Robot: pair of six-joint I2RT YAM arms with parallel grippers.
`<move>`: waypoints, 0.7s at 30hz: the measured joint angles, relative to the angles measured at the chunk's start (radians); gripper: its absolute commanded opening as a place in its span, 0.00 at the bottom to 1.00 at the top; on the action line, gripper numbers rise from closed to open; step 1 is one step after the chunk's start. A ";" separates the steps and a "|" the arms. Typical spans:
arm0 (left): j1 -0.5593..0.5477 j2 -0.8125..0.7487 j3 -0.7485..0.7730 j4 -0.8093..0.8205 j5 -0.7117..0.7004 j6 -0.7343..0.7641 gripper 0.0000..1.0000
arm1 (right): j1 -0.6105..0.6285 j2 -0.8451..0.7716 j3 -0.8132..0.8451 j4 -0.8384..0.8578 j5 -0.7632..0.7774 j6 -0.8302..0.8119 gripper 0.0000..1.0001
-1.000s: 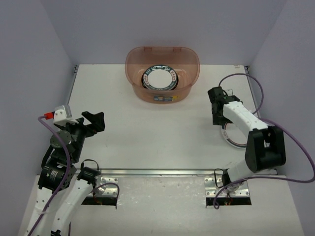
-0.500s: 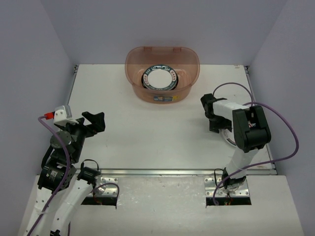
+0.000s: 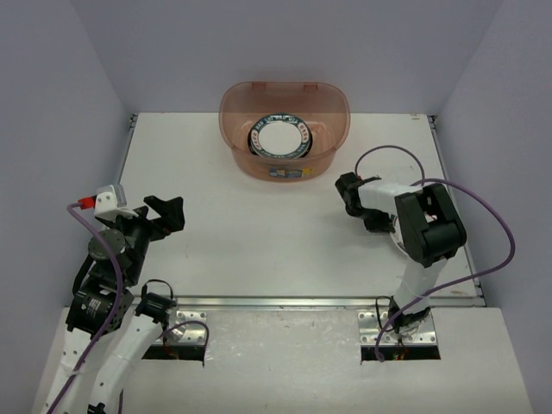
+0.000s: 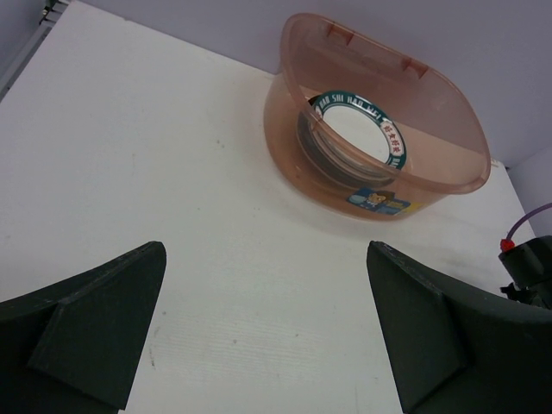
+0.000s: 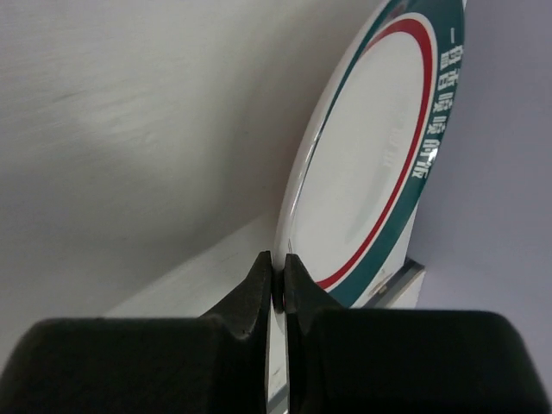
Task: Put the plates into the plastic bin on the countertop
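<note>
Here, a white plate (image 5: 371, 172) rimmed in teal and red is pinched edgewise by the right gripper (image 5: 278, 285), right of the plastic bin (image 3: 237, 147); the left gripper (image 4: 266, 250) is spread wide.

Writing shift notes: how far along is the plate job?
Done: a stack of plates sits in the plastic bin, a teal-rimmed lettered one on top. In hand: the right gripper is shut on the rim of another teal-rimmed plate, right of the bin. Left: getting it into the bin. No other loose plate shows on the countertop; the left gripper is open and empty.
</note>
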 measured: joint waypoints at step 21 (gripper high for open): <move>0.000 0.007 0.000 0.000 0.000 0.000 1.00 | 0.185 -0.341 0.403 0.057 -0.131 -0.525 0.00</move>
